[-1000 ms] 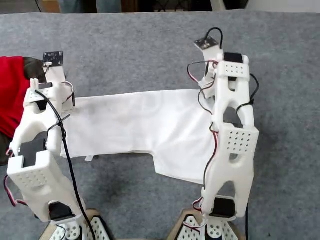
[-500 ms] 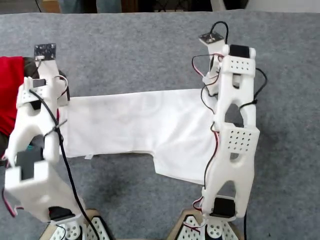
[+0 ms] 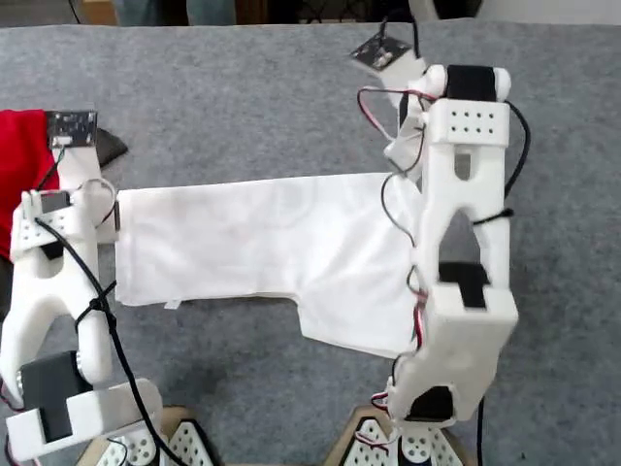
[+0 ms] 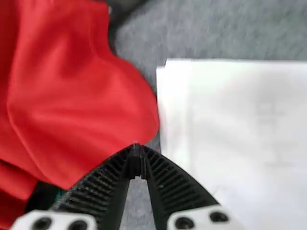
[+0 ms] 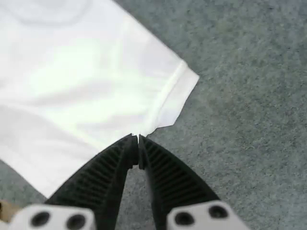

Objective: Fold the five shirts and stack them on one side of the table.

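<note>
At the table's 9 o'clock edge lies a red shirt (image 3: 19,184), bunched, with a scrap of dark cloth (image 3: 112,148) just beside it toward 10 o'clock. The left arm (image 3: 49,282) rises from the 7 o'clock corner and ends between the red shirt and the white shirt (image 3: 262,243). In the left wrist view the left gripper (image 4: 137,154) has its black ribbed jaws pressed together with nothing between them. The tips hang over the grey felt table cover (image 4: 216,28), where the red shirt (image 4: 62,96) bulges close to the white shirt's (image 4: 230,134) short edge. I cannot tell whether the two cloths touch.

The white shirt lies flat across the middle of the table as a long band from 9 to 3 o'clock. It is layered along its 9 o'clock edge and wider toward 5 o'clock. The right arm (image 3: 461,223) stands up from 5 o'clock and crosses the shirt's 3 o'clock end. In the right wrist view the right gripper (image 5: 138,143) is also closed tip to tip. Its point sits right at the sleeve hem (image 5: 168,98), which lies flat on the felt. No cloth is seen lifted in it.
</note>
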Controlling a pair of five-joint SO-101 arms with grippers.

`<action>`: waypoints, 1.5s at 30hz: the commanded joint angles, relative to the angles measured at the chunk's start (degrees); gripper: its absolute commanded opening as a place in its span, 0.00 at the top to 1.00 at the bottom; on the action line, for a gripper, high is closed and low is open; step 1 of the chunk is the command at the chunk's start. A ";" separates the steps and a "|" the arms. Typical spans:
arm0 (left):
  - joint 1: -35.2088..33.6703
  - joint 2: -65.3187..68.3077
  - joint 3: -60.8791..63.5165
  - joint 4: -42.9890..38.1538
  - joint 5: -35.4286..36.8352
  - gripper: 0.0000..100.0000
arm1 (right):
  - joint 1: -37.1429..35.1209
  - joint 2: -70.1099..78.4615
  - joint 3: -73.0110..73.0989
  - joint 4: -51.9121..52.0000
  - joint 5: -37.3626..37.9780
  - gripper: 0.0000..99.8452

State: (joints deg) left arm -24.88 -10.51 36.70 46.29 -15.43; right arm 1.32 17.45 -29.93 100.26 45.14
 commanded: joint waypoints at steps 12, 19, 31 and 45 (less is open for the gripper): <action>0.66 -2.46 13.58 -14.07 -0.79 0.97 | -13.89 -54.29 75.38 -24.18 9.23 0.84; 0.66 -2.55 15.60 -17.32 2.11 0.97 | -20.57 -65.01 91.74 -24.18 9.05 0.74; 0.57 -2.46 15.60 -17.32 2.46 0.97 | -23.38 -64.92 103.34 -34.11 9.05 0.73; 0.66 -2.46 15.78 -17.23 2.46 0.97 | -23.03 -63.08 109.93 -40.79 9.41 0.74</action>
State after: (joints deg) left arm -24.70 -10.59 52.44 29.67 -13.58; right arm -21.71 -46.73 79.96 60.53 54.02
